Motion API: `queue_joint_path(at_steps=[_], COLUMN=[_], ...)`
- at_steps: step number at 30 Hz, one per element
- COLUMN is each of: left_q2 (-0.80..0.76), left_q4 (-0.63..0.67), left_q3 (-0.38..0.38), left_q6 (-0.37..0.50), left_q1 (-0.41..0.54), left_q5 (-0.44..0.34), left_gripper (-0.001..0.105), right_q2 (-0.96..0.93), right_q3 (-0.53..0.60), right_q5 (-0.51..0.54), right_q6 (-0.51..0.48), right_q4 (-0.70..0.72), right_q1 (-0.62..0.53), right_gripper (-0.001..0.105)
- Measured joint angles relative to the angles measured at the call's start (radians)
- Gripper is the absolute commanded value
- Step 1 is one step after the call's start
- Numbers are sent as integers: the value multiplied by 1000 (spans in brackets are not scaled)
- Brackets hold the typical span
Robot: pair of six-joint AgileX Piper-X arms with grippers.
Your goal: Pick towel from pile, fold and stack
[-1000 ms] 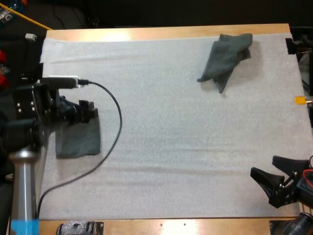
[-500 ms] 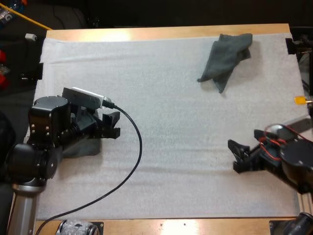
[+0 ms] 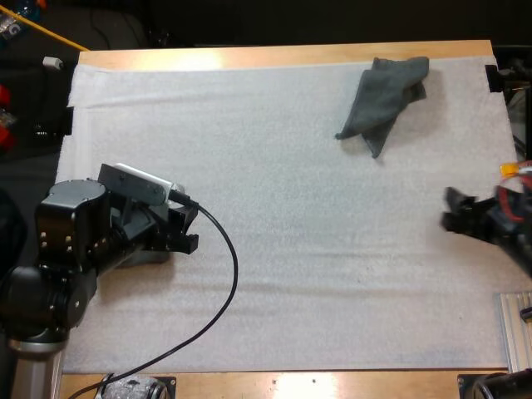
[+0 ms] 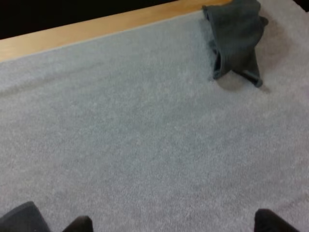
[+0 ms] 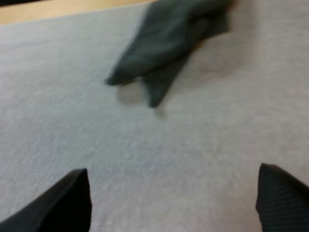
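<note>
A crumpled dark grey-green towel (image 3: 384, 100) lies at the far right of the white mat (image 3: 291, 191). A folded towel (image 3: 155, 256) lies at the mat's left, mostly hidden under my left arm. My left gripper (image 3: 189, 229) is open just right of that folded towel and holds nothing. My right gripper (image 3: 450, 211) hovers open near the mat's right edge, well short of the crumpled towel. In the left wrist view the crumpled towel (image 4: 236, 38) lies far ahead of the open left gripper (image 4: 174, 224). In the right wrist view the crumpled towel (image 5: 169, 38) lies ahead of the open right gripper (image 5: 174, 203).
The wooden table edge (image 3: 283, 55) runs along the far side, just behind the crumpled towel. Bare mat stretches between the two arms. A metal piece (image 3: 517, 328) sits at the near right corner.
My left gripper came off the folded towel and moved right and nearer. My right arm moved from the near right corner toward the far side along the right edge.
</note>
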Motion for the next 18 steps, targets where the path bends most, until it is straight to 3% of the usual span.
queue_joint_path(at_steps=[7, 18], left_q2=[-49, -207], left_q4=[20, 87], left_q3=[0, 0], left_q6=[4, 30], left_q1=[0, 0], left_q5=[-116, -191], left_gripper=[63, 63], right_q2=[-89, -262], right_q3=[0, 0], right_q5=[-58, -62], right_q6=[-55, -117], right_q4=[67, 169], right_q1=[-212, -220], right_gripper=[69, 69])
